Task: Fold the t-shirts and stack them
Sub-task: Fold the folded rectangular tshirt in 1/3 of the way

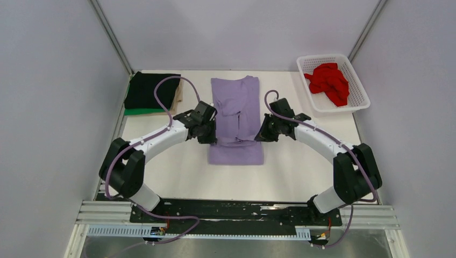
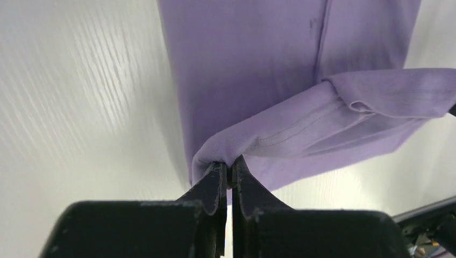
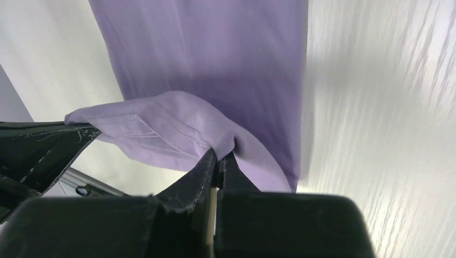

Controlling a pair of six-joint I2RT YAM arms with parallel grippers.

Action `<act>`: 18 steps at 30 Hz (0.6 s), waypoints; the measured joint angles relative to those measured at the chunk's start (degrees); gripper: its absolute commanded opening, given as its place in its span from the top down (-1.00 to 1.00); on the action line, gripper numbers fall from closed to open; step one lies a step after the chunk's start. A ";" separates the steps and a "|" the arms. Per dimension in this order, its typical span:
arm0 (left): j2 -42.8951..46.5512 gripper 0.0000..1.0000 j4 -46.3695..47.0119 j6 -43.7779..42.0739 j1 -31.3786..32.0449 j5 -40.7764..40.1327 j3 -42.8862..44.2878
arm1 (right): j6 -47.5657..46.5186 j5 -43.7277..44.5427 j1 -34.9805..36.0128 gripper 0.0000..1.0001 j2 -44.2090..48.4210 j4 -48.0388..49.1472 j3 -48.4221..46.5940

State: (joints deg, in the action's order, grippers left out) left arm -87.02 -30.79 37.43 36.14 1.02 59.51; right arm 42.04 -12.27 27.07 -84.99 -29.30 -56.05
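The lavender t-shirt [image 1: 235, 110] lies lengthwise in the middle of the table, narrowed to a strip. My left gripper [image 1: 211, 137] is shut on its left edge [image 2: 215, 153] and my right gripper [image 1: 262, 134] is shut on its right edge [image 3: 215, 137]. Both hold a fold of the cloth lifted above the part still flat on the table. A black t-shirt [image 1: 151, 89] lies folded on a green one [image 1: 141, 112] at the back left. The red t-shirt [image 1: 329, 81] lies crumpled in the basket.
The white latticed basket [image 1: 359, 88] stands at the back right against the wall. Grey walls close in the table on three sides. The arms' rail [image 1: 236, 212] runs along the near edge.
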 measured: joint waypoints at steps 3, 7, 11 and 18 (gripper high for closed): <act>-4.52 1.00 0.24 -1.73 -2.67 0.44 3.48 | -1.36 -0.17 -1.92 1.00 -4.04 0.33 -4.39; -9.64 1.00 0.26 -3.54 -5.16 1.66 8.31 | -2.91 -0.72 -3.72 1.00 -8.31 0.83 -9.27; -14.19 1.00 0.22 -5.16 -7.10 2.78 13.16 | -3.87 -1.57 -5.14 1.00 -12.07 1.07 -13.42; -19.98 0.87 -0.15 -7.23 -10.38 4.96 18.53 | -5.18 -2.67 -7.41 0.98 -17.94 1.31 -18.08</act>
State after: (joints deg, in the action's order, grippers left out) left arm -107.00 -30.94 30.20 25.76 5.98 78.04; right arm 36.86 -14.94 19.66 -102.94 -27.99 -74.13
